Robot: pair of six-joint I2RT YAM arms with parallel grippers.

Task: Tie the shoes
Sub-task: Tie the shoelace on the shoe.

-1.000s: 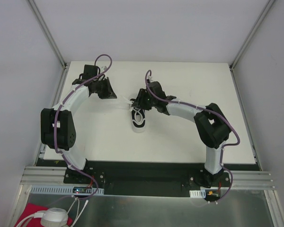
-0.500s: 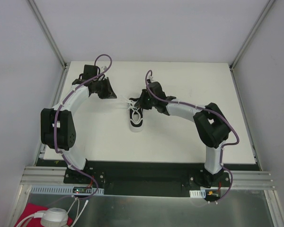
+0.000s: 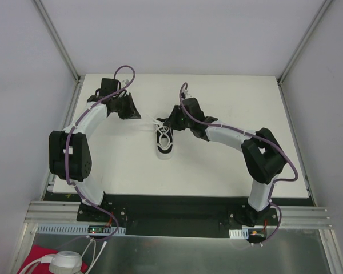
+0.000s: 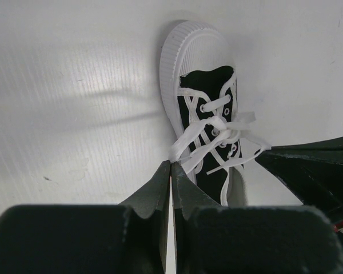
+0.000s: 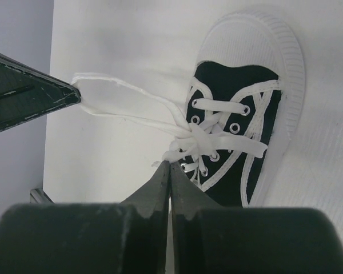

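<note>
A small black shoe (image 3: 164, 146) with a white sole lies mid-table, toe toward the arm bases. Its white laces (image 3: 154, 123) are crossed into a knot over the eyelets. My left gripper (image 3: 142, 117) is shut on a lace loop stretched out to the shoe's left. In the left wrist view the lace (image 4: 186, 142) runs from the shut tips of that gripper (image 4: 171, 164) to the shoe (image 4: 206, 114). My right gripper (image 3: 169, 124) sits just right of the knot. In the right wrist view it (image 5: 170, 164) is shut on a lace strand (image 5: 186, 149) beside the shoe (image 5: 240, 108).
The white table (image 3: 228, 165) is walled by white panels at the back and both sides. An aluminium rail (image 3: 51, 212) runs along the near edge. Below it lie a red cloth (image 3: 37, 257) and a white object (image 3: 66, 264).
My right gripper has closed on the lace by the knot and its arm has swung slightly right. The shoe has shifted a little to the left. The left arm has stayed still.
</note>
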